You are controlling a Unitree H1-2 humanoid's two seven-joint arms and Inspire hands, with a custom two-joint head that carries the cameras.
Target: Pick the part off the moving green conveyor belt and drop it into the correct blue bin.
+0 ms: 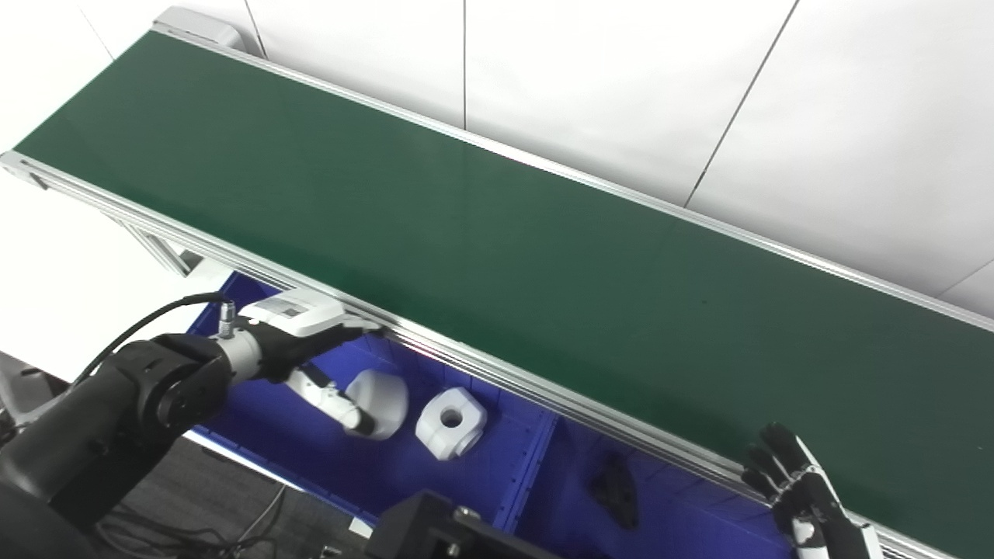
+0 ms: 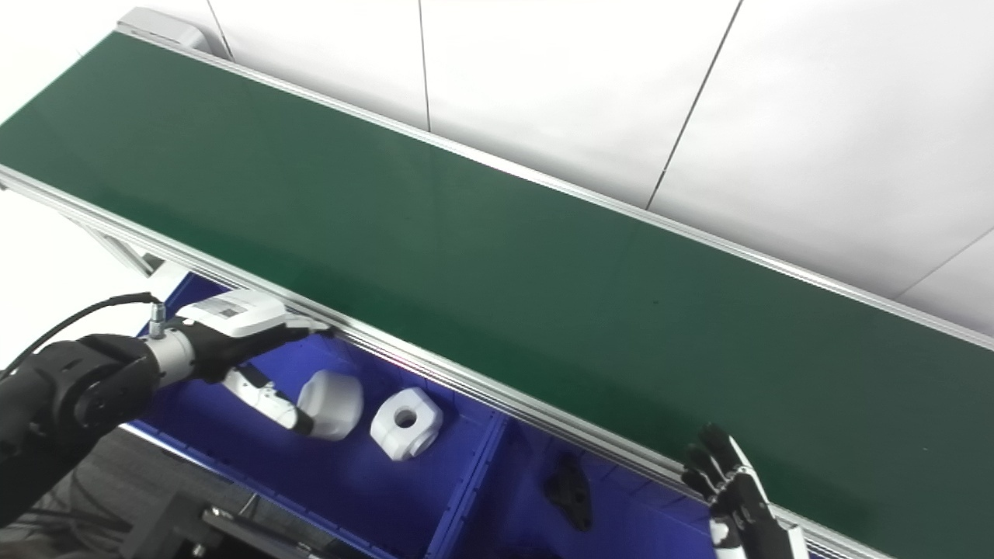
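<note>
Nearest, the right hand hangs with fingers spread, empty, at the conveyor's near rail. The left hand hovers over the left blue bin, thumb touching a white part; whether it grips, I cannot tell. Just beside lies a white holed block. A black part sits in the right bin. Beyond runs the green belt.

Left arm comes in low from the left, black forearm, wrist level, left hand stretched forward with its fingers extended flat and thumb angled down, holding nothing. Right hand shows at the bottom right, upright, dark fingers spread apart and pointing up.
</note>
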